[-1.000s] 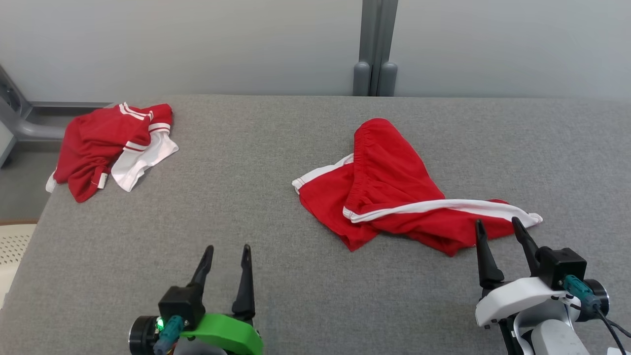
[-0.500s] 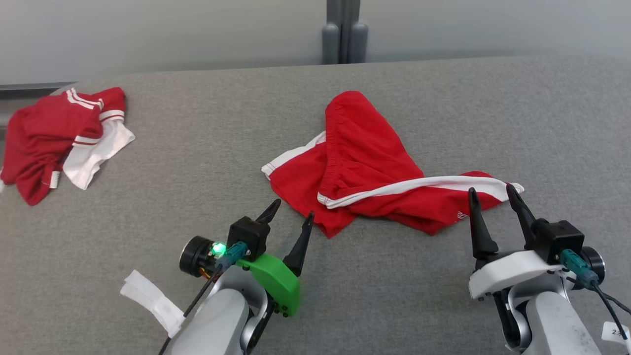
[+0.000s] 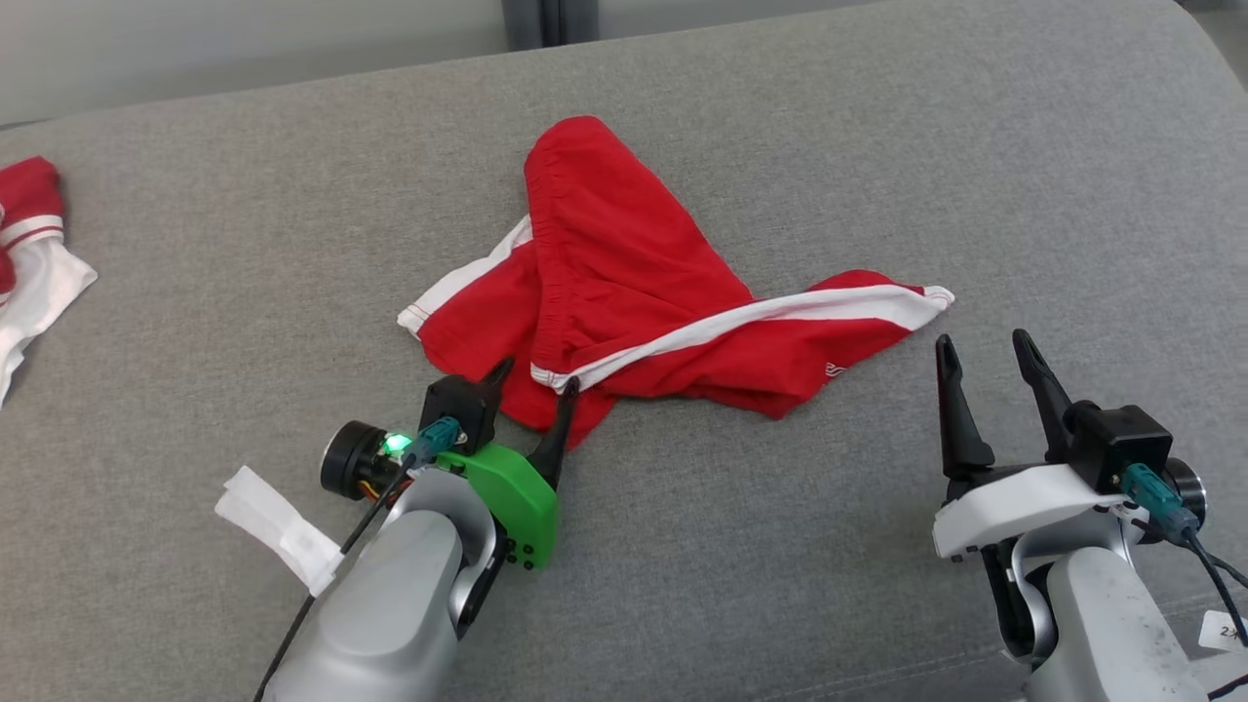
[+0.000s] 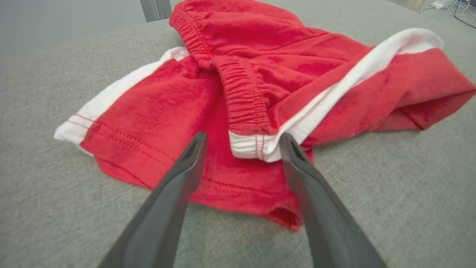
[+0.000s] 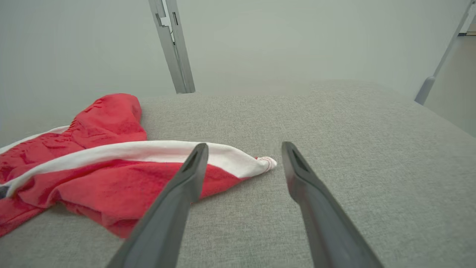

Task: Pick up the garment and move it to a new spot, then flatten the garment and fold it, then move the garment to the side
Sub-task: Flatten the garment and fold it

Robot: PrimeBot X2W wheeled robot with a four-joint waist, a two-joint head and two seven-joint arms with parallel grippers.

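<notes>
Surface (image 3: 877,146): grey woven cloth, covering most of the head view; a pale wall runs along the top left edge.
Shorts (image 3: 624,263): red with white side stripes, crumpled in the centre of the head view. The gathered waistband points to the top, one white-edged leg spreads left, and a long white stripe runs out to a tip at the right.
Other garment (image 3: 34,263): red and white, bunched at the left edge of the head view, well apart from the shorts.
Left claw (image 3: 538,373): lower left of centre, on a green mount. The fingers are spread wide and grip nothing. In the left wrist view this claw (image 4: 242,134) straddles the white-hemmed corner at the near edge of the shorts (image 4: 260,74); whether the tips touch the cloth cannot be told.
Right claw (image 3: 981,339): lower right, fingers spread wide and empty, pointing up the frame just below the striped tip, apart from it. In the right wrist view the claw (image 5: 244,144) stands over bare surface, with the shorts (image 5: 93,175) at the left.
Tag (image 3: 278,526): white strip on the left forearm.
</notes>
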